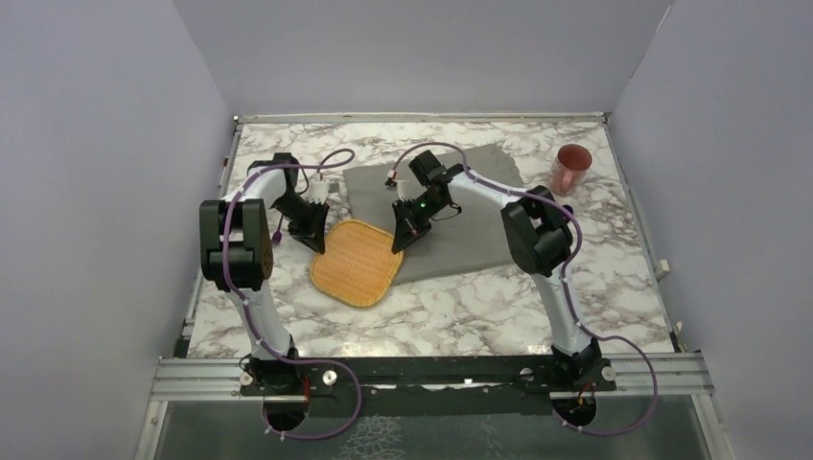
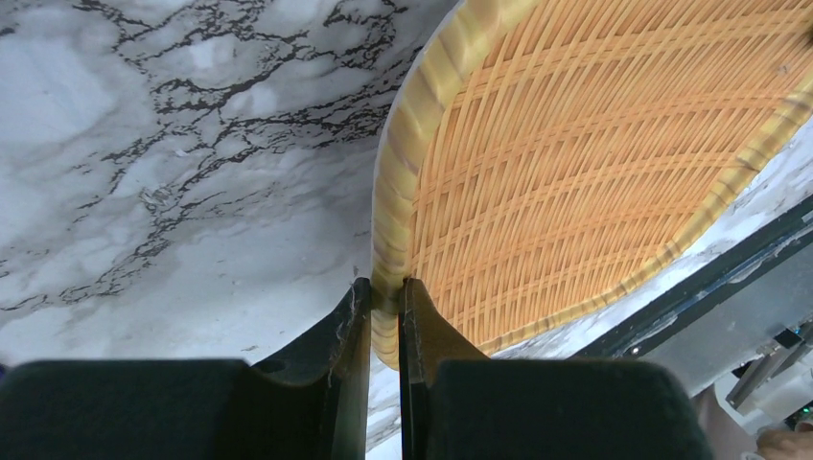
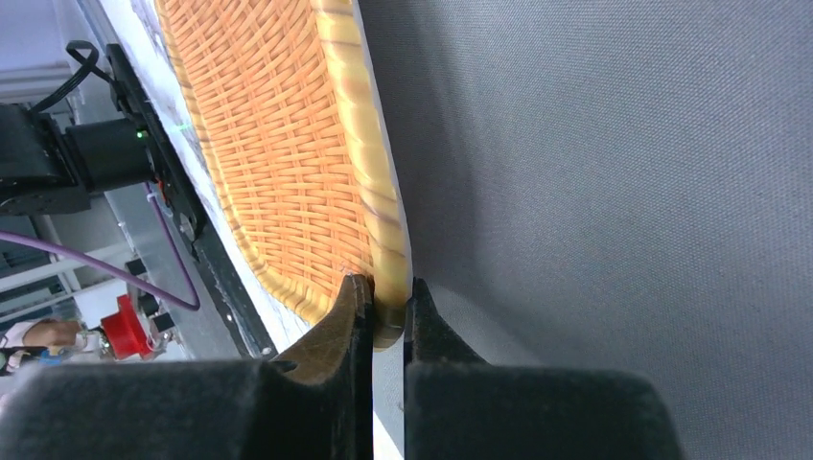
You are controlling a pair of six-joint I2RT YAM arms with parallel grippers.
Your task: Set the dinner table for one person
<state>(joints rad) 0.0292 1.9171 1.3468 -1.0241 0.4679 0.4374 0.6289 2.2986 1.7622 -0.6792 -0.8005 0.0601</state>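
Note:
A square woven wicker charger (image 1: 357,261) lies on the marble dinner table (image 1: 479,307), with its right edge over a grey cloth placemat (image 1: 460,216). My left gripper (image 1: 319,242) is shut on the charger's left rim; in the left wrist view its fingertips (image 2: 385,287) pinch the pale braided border of the charger (image 2: 594,163). My right gripper (image 1: 399,243) is shut on the opposite rim; the right wrist view shows its fingertips (image 3: 391,286) clamped on the charger (image 3: 278,144), with the placemat (image 3: 614,192) beside it.
A pink cup (image 1: 571,170) stands upright at the back right of the table, beyond the placemat. Grey walls enclose the table on three sides.

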